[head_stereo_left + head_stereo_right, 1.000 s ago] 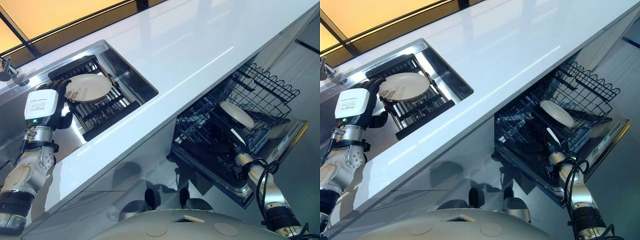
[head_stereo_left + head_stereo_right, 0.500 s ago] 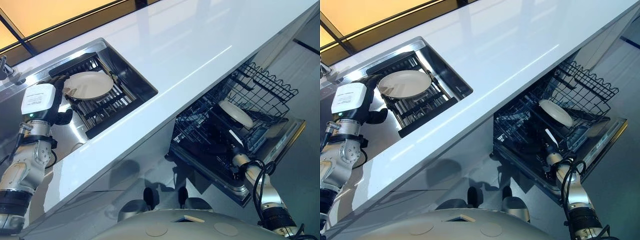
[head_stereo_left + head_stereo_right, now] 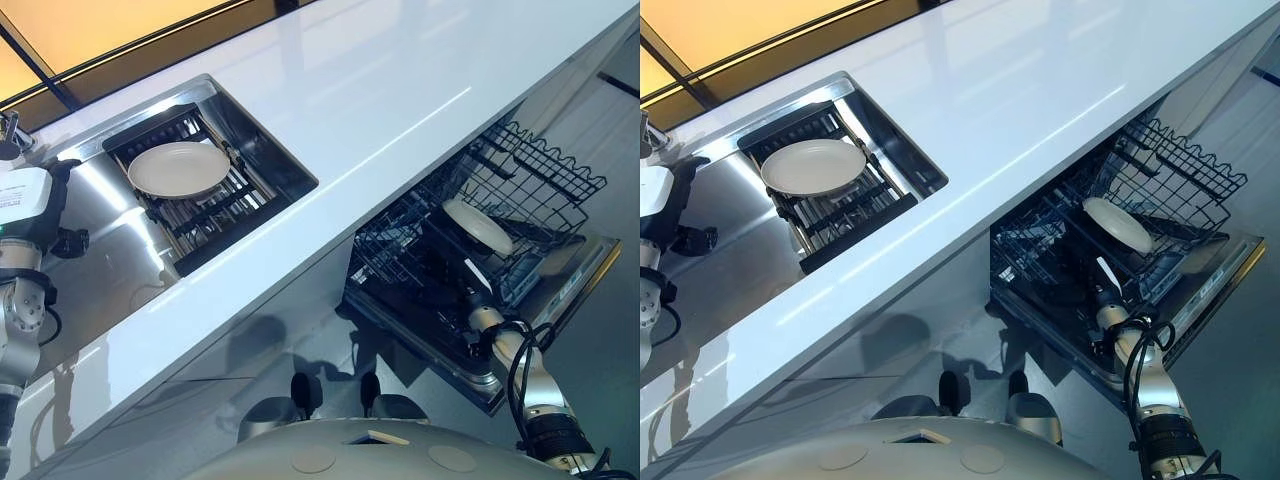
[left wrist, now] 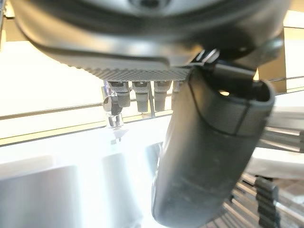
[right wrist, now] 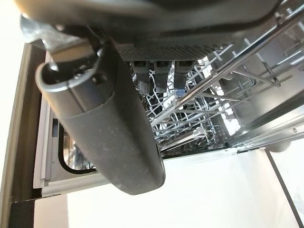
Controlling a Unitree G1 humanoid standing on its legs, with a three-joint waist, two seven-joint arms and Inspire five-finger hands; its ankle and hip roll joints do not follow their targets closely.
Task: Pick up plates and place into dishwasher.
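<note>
A cream plate (image 3: 178,168) lies flat on the black rack (image 3: 215,215) inside the steel sink (image 3: 262,150). My left hand (image 3: 25,200) is over the left part of the sink, apart from the plate, open and holding nothing; its thumb (image 4: 209,156) stands out over the sink's shiny basin. A second cream plate (image 3: 478,226) leans in the wire rack (image 3: 400,250) of the open dishwasher below the counter. My right hand (image 3: 470,295) is low at the front of that rack, open and empty, thumb (image 5: 109,123) beside the wires.
A long white counter (image 3: 400,90) runs between the sink and the dishwasher. A chrome tap (image 3: 10,130) stands at the sink's far left, close to my left hand. A raised wire basket (image 3: 545,170) sits behind the dishwasher plate. The dishwasher door (image 3: 575,270) hangs open.
My left hand has drawn back to the left, off the rim of the sink plate, which stays on the rack. The right hand has hardly moved.
</note>
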